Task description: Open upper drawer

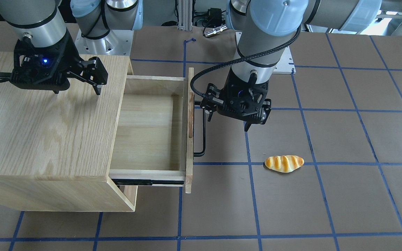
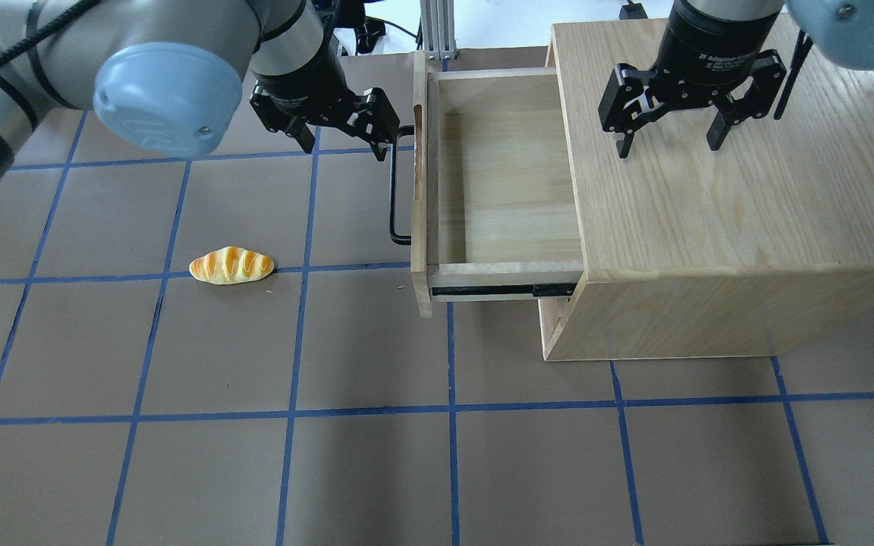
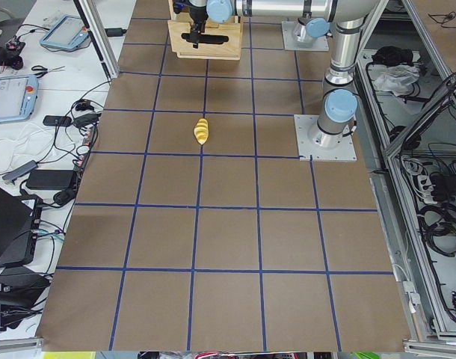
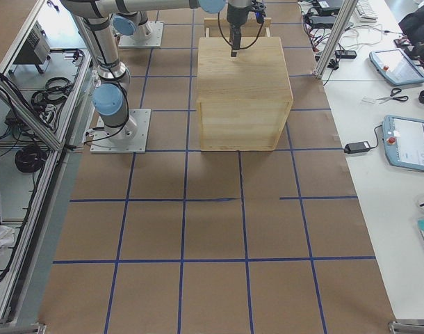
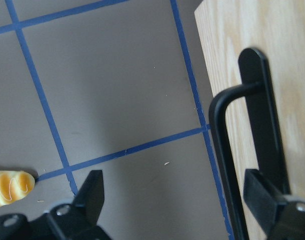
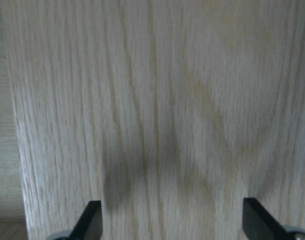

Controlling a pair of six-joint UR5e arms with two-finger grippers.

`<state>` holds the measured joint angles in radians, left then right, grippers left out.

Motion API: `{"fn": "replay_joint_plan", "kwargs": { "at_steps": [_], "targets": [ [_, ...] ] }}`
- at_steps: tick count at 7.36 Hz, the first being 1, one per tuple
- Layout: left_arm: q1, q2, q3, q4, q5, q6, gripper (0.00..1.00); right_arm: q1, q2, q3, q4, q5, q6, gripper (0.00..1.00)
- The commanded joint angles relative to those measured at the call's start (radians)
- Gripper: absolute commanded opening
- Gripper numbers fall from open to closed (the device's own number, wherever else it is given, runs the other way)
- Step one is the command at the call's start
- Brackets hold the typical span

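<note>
- Black fingers (image 5: 92,195) of the left gripper (image 5: 177,200) fill the bottom of the left wrist view. They stand wide apart and clamp nothing. The black handle (image 5: 227,150) shows between them, and the gripper has let go of it and is moving away.
- The upper drawer (image 1: 148,132) is in the centre of the front-facing view, far out of the cabinet (image 1: 47,132), its pale inside bare. I judge the task nearly done.
- The right gripper (image 1: 77,91), at upper left of that view, hangs over the cabinet top, spread wide and holding nothing, perhaps to steady the cabinet. Whether it touches, I cannot tell.
- Count: one drawer out, one handle, one cabinet, two grippers, and one bread roll (image 1: 284,163) on the table (image 1: 326,195), well apart to the drawer's right.
</note>
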<state>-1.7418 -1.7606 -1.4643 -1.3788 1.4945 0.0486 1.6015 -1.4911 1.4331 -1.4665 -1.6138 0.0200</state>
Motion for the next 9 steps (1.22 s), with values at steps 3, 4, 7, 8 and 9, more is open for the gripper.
{"fn": "replay_joint_plan", "kwargs": {
  "at_steps": [3, 4, 7, 8, 9],
  "targets": [
    [0.187, 0.108, 0.004, -0.131, 0.036, 0.005, 1.0, 0.0, 0.0, 0.0, 0.0, 0.0, -0.002, 1.0],
    [0.229, 0.134, 0.001, -0.15, 0.05, 0.013, 1.0, 0.0, 0.0, 0.0, 0.0, 0.0, -0.002, 1.0],
    [0.261, 0.168, -0.017, -0.249, 0.072, 0.01, 1.0, 0.0, 0.0, 0.0, 0.0, 0.0, -0.002, 1.0],
    [0.255, 0.173, -0.019, -0.249, 0.072, 0.004, 1.0, 0.0, 0.0, 0.0, 0.0, 0.0, -0.002, 1.0],
    [0.257, 0.173, -0.025, -0.249, 0.072, 0.004, 1.0, 0.0, 0.0, 0.0, 0.0, 0.0, 0.0, 1.0]
  ]
}}
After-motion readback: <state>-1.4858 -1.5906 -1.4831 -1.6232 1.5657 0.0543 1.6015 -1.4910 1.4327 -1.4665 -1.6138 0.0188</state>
